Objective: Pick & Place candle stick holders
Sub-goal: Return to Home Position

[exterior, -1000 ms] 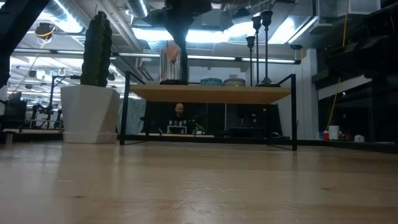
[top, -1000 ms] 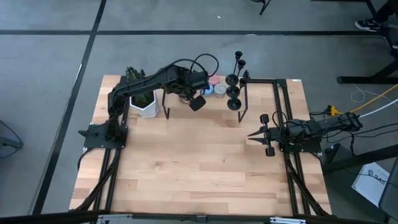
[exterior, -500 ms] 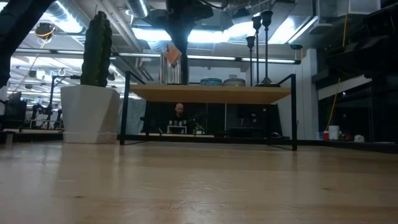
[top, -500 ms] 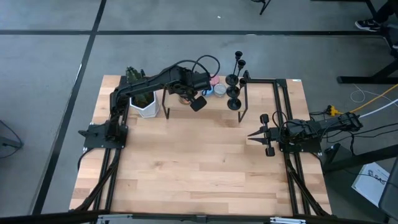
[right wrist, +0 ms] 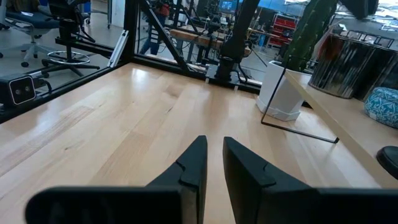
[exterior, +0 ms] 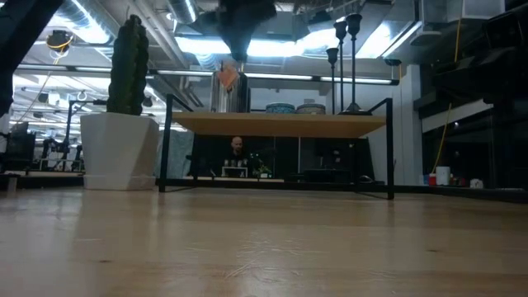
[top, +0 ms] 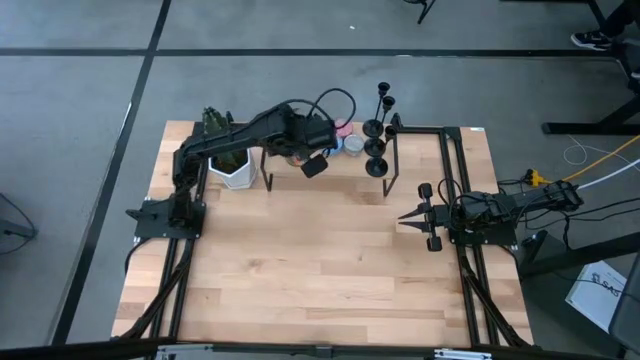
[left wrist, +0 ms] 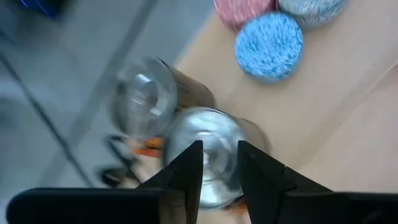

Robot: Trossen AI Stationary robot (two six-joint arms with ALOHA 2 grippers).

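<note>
Matte-black candle stick holders [top: 377,146], each with a round base, thin stem and cup top, stand upright, clustered at the right end of the shelf [top: 418,162] at the back of the table. The left pincer [left wrist: 219,149] hovers slightly spread above a silver tin [left wrist: 211,127]. The right pincer [right wrist: 214,142], pressed together, waits at the right.

Matte-black jointed arms [top: 240,135]; looped black cable [top: 345,97]; tapered jaws.

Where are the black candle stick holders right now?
In the high view, the candle stick holders stand at the right end of the shelf, beside the round candles.
</note>
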